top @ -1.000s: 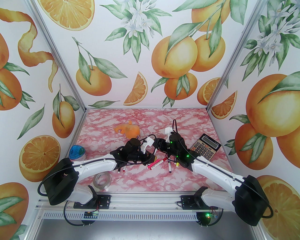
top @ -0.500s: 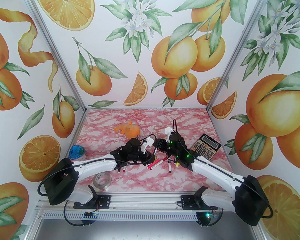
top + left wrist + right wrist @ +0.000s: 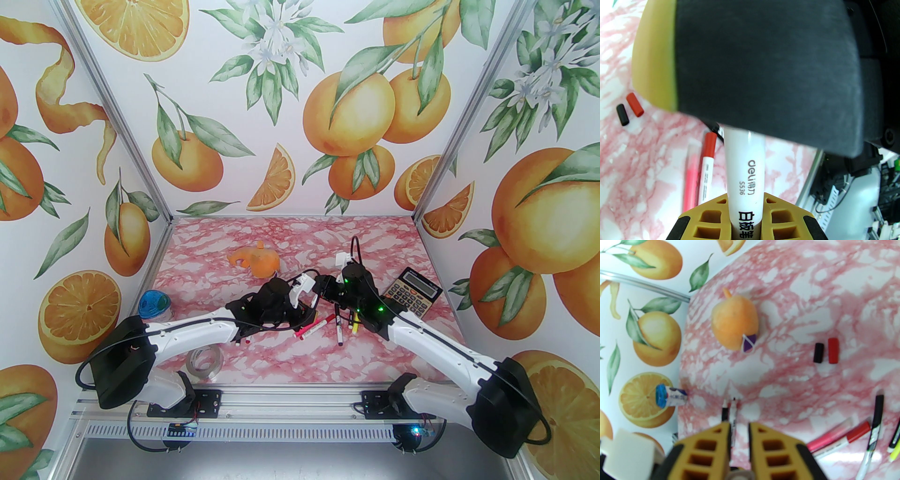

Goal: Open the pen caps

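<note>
One white pen (image 3: 744, 164) in left gripper (image 3: 745, 204), black cap (image 3: 818, 353), red cap (image 3: 833, 350) loose

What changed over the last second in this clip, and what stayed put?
Both wrists shifted slightly rightward and a little farther from the bases, carrying the white pen along. The left gripper stays clamped on its barrel; the right gripper stays at its far end. The loose pens, calculator and tape roll did not move.
</note>
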Controlling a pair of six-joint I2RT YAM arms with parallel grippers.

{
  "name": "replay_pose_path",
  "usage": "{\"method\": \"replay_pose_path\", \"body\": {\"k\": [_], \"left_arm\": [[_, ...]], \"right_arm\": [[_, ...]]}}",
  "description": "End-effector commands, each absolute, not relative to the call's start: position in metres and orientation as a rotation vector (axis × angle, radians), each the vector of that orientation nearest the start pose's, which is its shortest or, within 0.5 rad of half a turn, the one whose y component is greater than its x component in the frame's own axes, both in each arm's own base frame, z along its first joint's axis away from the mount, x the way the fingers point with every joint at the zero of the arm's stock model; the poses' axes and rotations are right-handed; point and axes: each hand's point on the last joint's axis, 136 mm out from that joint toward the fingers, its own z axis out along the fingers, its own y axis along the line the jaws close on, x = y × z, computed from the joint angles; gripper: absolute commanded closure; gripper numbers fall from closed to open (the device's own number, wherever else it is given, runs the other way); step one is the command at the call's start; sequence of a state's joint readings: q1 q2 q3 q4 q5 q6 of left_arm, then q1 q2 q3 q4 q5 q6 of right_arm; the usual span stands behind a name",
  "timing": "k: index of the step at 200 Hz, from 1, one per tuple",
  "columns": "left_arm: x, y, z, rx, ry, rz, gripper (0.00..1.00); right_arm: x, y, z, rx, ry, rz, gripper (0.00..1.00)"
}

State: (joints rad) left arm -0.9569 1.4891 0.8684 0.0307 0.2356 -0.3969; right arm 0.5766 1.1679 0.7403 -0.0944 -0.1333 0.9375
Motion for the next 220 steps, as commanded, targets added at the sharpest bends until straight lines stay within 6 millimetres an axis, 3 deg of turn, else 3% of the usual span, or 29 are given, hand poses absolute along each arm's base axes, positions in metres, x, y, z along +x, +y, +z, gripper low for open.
{"method": "replay_pose_path", "body": {"k": [1, 77, 136, 156, 184, 220], "left_arm": [[0.197, -0.368, 0.121, 0.906, 2.298, -0.860, 0.99], [0.191, -0.372, 0.102, 0.971, 2.328, -0.671, 1.00], [0.170, -0.394, 0.107, 0.994, 2.315, -0.912, 1.00], [0.167, -0.393, 0.106, 1.009, 2.318, -0.931, 1.00], [0.156, -0.398, 0.110, 1.023, 2.307, -1.101, 1.00], [0.160, -0.387, 0.112, 0.981, 2.309, -1.131, 1.00]], "right_arm": [[0.341, 0.167, 0.210, 0.523, 2.080, 0.790, 0.91], [0.355, 0.134, 0.224, 0.639, 1.975, 0.730, 0.92], [0.359, 0.119, 0.234, 0.655, 1.874, 0.731, 0.92], [0.360, 0.116, 0.233, 0.650, 1.870, 0.728, 0.92], [0.363, 0.118, 0.239, 0.583, 1.826, 0.755, 0.93], [0.364, 0.124, 0.246, 0.464, 1.800, 0.757, 0.93]]}}
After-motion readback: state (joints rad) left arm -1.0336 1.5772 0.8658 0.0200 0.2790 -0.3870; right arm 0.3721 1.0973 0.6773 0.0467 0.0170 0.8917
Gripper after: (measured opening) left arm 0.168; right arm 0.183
